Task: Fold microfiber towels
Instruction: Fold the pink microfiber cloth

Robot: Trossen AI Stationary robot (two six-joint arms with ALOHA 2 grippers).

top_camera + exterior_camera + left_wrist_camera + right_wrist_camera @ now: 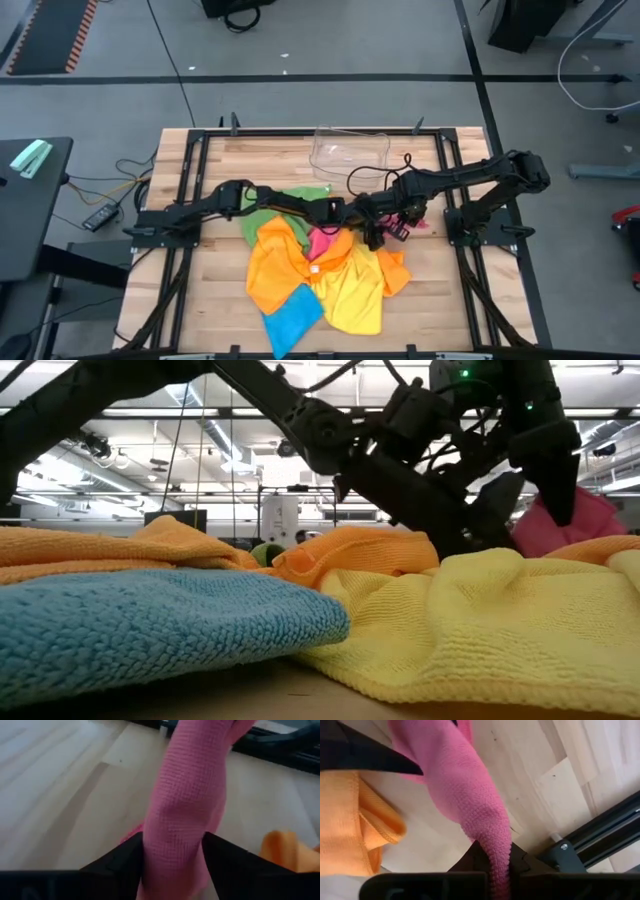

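A pile of microfiber towels lies mid-table: green (pixel 288 198), orange (pixel 275 262), yellow (pixel 352 292) and blue (pixel 293 320), overlapping one another. A pink towel (pixel 321 243) shows partly in the pile and partly at the grippers (pixel 572 522). My left gripper (pixel 378 234) reaches over the pile from the left and is part open around the pink towel (pixel 187 800). My right gripper (pixel 402 222) stands close beside it, shut on the pink towel (pixel 465 790). My left gripper has a bunched band of the pink towel (pixel 172 845) between its two open fingers (pixel 125 862); several layers are gathered together. The cloth runs on from the fingers above the bare wood. My right gripper pinches a narrow bunched part of the pink towel (pixel 499 857) between its two fingers (pixel 520 862). The cloth runs away from the fingers as a rolled band, clear of the wood below it.
A clear plastic tray (pixel 350 150) stands at the table's far edge, behind the grippers. Bare wood (pixel 440 290) lies right of the pile and along the far left. The black frame rails (pixel 452 180) run along the table's sides.
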